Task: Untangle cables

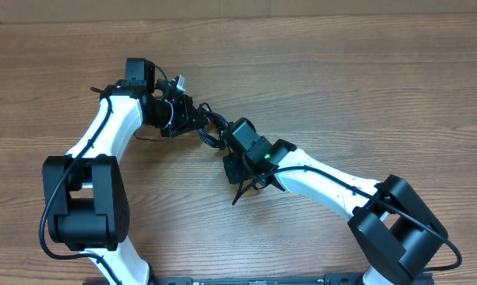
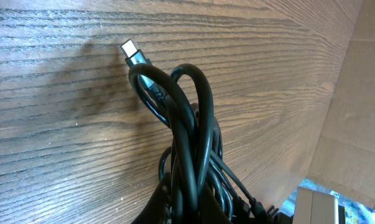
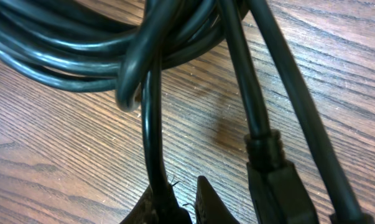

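Several tangled cables [image 2: 190, 143] bunch over the table [image 2: 50, 124]; left jaws clamp them, right jaws I cannot tell.

- I get bright, even light on the table [image 1: 341, 87] in the overhead view.
- The cables [image 2: 187, 124] throw a soft shadow leftwards in my left wrist view.
- My right wrist close-up looks soft near the bottom edge.

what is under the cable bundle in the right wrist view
Bare wood table shows beneath the cables. Where the strands overlap, the tabletop and any lower strands are hidden.
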Controlling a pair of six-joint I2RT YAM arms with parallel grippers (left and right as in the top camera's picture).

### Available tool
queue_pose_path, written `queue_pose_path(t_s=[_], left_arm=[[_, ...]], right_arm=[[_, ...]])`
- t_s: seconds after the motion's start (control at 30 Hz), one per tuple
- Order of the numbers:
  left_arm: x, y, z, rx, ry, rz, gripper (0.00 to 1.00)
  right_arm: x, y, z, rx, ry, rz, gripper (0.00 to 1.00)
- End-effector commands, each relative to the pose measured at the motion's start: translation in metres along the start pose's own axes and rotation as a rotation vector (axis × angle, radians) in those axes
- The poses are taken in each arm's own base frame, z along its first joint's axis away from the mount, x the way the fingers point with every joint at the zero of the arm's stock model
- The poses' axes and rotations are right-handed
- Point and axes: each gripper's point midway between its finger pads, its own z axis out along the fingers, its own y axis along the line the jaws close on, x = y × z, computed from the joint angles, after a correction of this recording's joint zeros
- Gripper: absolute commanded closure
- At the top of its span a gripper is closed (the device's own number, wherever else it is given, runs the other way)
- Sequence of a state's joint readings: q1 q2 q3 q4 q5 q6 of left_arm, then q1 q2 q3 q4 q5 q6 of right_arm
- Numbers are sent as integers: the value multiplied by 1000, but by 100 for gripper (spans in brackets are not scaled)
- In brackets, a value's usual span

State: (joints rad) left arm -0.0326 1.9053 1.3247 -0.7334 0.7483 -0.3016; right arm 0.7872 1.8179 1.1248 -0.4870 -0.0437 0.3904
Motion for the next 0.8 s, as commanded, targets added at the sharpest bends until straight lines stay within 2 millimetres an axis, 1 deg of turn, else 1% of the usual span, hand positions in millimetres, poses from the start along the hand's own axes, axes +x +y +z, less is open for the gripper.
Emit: queue_pose_path(t_s=[0.0, 0.07, 0.13, 0.23, 0.3, 0.33, 0.37, 0.47, 0.6, 0.77], left_arm=[[-1, -11, -3, 30, -3, 12, 94], [-2, -12, -3, 30, -5, 22, 94], [-2, -10, -3, 24, -9, 52, 96], [-8, -3, -3, -23, -32, 75, 96], [-12, 0, -3, -42, -48, 130, 96], [-11, -3, -3, -31, -46, 185, 96], [-10, -8, -3, -2, -41, 248, 96], [-5, -21, -3, 80, -26, 354, 96], [0, -36, -5, 171, -18, 448, 96], [7, -47, -8, 248, -13, 539, 96]], right_arm=[[-17, 4, -12, 0, -58, -9, 87], [-19, 5, -15, -9, -65, -18, 88], [-23, 10, -24, -49, -74, -50, 91], [-28, 12, -34, -91, -85, -35, 91], [-32, 13, -41, -144, -81, -18, 91], [-32, 15, -42, -176, -74, -10, 92], [-32, 21, -45, -246, -57, 1, 93], [-30, 31, -49, -326, -31, 14, 96], [-27, 33, -48, -335, -15, 57, 96], [-26, 32, -44, -340, -25, 58, 96]])
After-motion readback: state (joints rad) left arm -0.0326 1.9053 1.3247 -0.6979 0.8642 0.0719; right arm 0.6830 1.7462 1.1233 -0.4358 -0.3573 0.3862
